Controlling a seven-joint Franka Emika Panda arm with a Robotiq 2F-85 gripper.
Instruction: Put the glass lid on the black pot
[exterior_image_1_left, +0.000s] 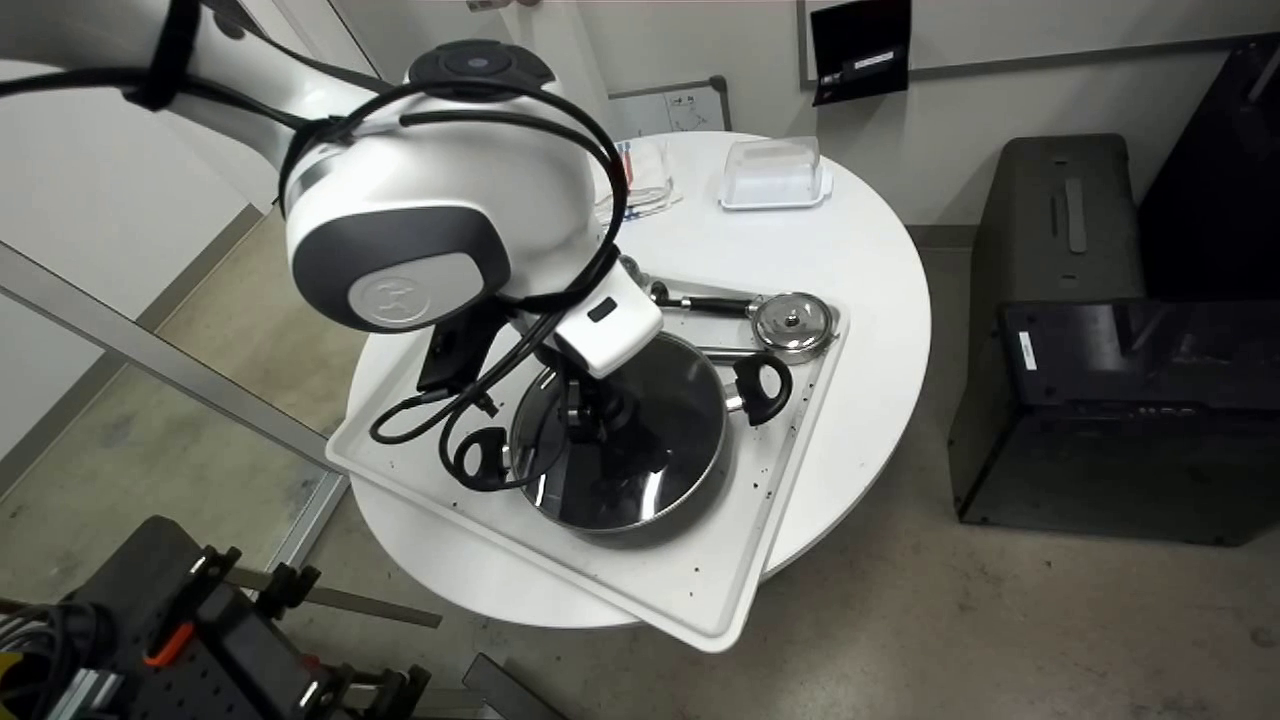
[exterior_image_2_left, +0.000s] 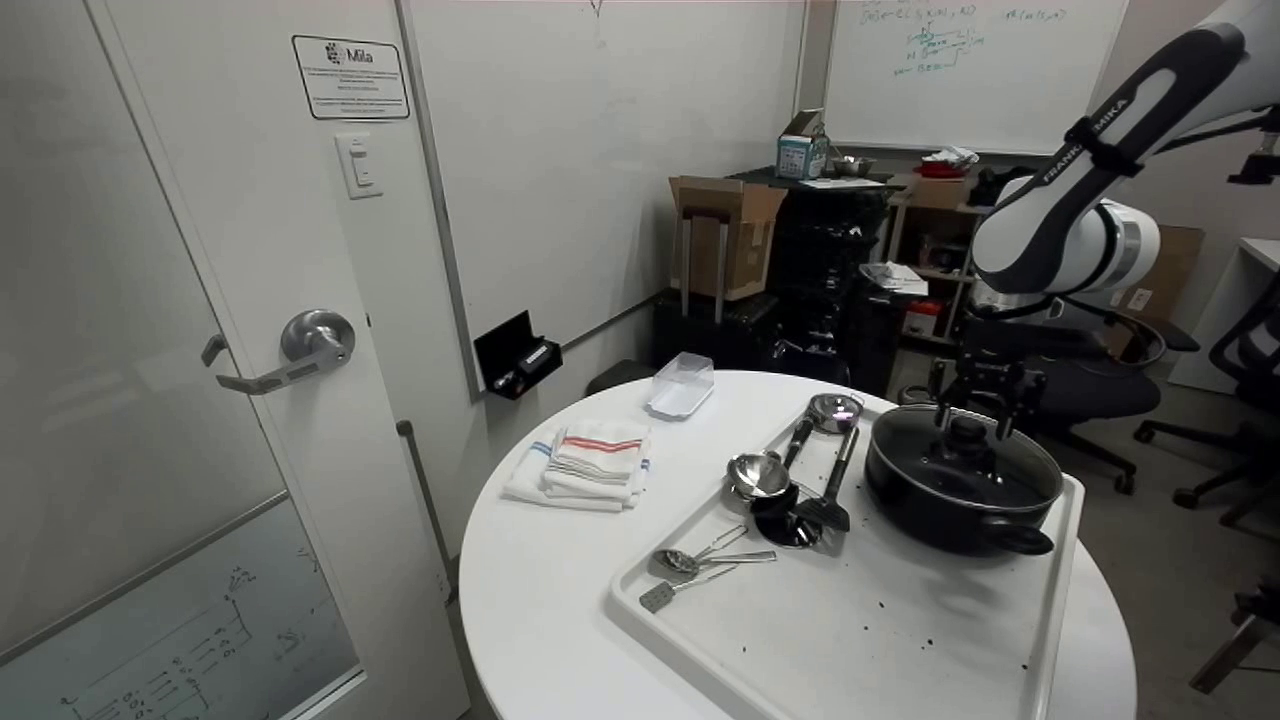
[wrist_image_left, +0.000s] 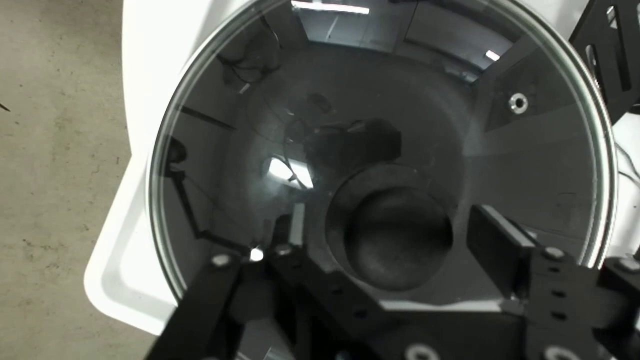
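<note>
The claw (wrist_image_left: 397, 227) is spread wide, its fingers (wrist_image_left: 492, 247) either side of the knob (wrist_image_left: 400, 242) on the glass lid (wrist_image_left: 380, 105), which sits on the black pot (exterior_image_2_left: 925, 512).

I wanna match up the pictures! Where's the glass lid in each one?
In an exterior view: glass lid just below the middle.
In an exterior view: glass lid right of the middle, on the black pot.
Wrist view: glass lid filling most of it.
Landmark in all three: white tray.

Folded towels (exterior_image_2_left: 590, 468), clear container (exterior_image_2_left: 682, 388) on round white table (exterior_image_2_left: 545, 575), utensils (exterior_image_2_left: 826, 514) on tray (exterior_image_2_left: 815, 610)
</note>
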